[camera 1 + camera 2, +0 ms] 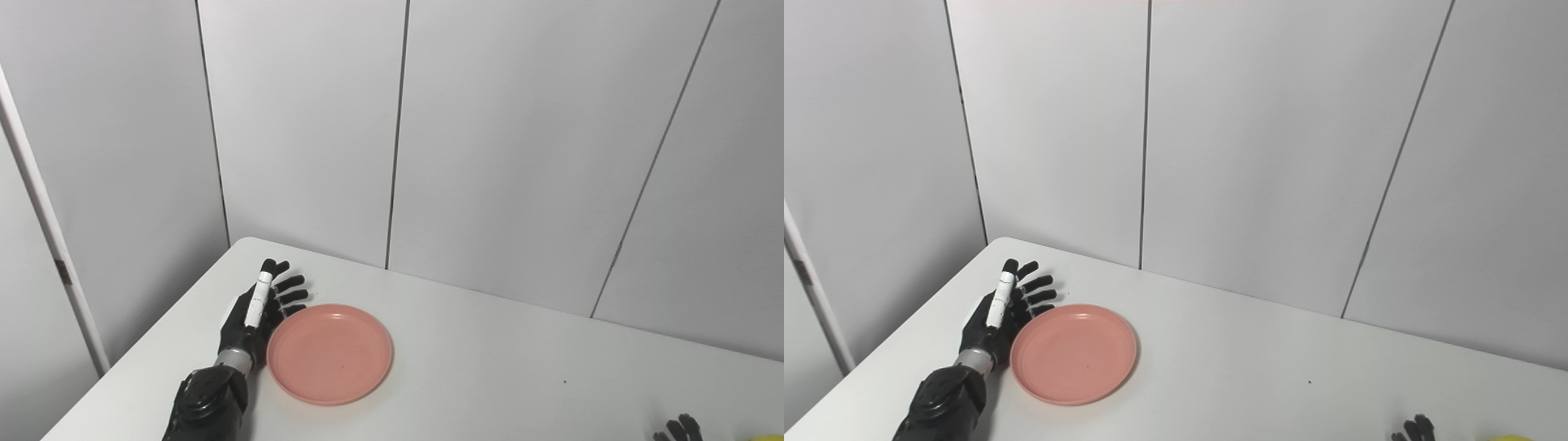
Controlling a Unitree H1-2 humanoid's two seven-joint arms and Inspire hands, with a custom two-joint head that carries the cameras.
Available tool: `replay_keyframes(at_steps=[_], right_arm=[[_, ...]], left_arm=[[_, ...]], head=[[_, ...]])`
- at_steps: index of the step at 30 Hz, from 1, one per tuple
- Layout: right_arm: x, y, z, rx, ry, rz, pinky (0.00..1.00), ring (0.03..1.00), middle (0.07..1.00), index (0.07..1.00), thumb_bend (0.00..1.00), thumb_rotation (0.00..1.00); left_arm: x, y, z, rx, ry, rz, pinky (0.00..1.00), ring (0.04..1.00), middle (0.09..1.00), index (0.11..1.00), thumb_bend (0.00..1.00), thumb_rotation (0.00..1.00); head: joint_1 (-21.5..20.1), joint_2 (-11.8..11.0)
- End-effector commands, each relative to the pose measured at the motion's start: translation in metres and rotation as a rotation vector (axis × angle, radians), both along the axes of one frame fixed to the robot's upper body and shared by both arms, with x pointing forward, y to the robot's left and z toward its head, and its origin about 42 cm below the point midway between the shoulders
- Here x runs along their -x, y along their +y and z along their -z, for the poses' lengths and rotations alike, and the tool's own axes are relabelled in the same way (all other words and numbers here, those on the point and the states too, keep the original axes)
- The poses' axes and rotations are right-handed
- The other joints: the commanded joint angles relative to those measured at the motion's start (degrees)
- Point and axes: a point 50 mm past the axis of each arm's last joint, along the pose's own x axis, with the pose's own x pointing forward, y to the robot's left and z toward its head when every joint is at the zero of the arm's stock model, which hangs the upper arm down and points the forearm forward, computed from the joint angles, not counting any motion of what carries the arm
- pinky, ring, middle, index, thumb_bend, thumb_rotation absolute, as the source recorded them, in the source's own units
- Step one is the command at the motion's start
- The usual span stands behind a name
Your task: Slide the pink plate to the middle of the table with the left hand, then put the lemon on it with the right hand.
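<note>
A round pink plate [329, 353] lies flat on the white table [490, 367], left of the middle. My left hand [260, 308] stands on edge against the plate's left rim, fingers stretched out and apart, holding nothing. At the bottom right only the fingertips of my right hand [678, 430] poke into the picture. Beside them a sliver of the yellow lemon [765, 438] shows at the bottom edge, most of it cut off by the frame.
Grey wall panels [490, 153] close off the table at the back and on the left. The table's rounded far left corner [245, 242] lies just beyond my left hand.
</note>
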Motion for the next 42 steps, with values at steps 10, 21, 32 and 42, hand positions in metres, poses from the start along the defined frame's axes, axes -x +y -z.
replay_keyframes(at_steps=[10,21,32,42], right_arm=[[0.021,0.005,0.020,-0.025,0.105,0.003,1.00,0.983,1.000,1.000,0.67,1.00],[0.021,0.007,0.018,-0.025,0.102,0.001,1.00,0.990,1.000,1.000,0.65,1.00],[0.021,0.010,0.015,-0.020,0.098,-0.004,1.00,0.992,1.000,1.000,0.62,1.00],[0.021,0.015,0.012,-0.031,0.094,-0.007,1.00,0.990,1.000,1.000,0.60,1.00]], left_arm=[[0.000,-0.018,0.003,-0.032,0.018,0.039,0.63,0.709,0.752,0.841,0.94,0.85],[-0.001,-0.026,0.009,-0.016,0.016,0.011,0.79,0.827,0.853,0.876,0.95,0.85],[-0.002,-0.039,0.013,0.030,0.025,0.013,0.83,0.857,0.864,0.870,0.94,0.83],[-0.005,-0.049,0.016,-0.003,0.038,0.047,0.79,0.839,0.847,0.862,0.99,0.84]], head=[[-0.3,0.4],[-0.5,0.6],[-0.9,0.8],[-1.8,1.3]])
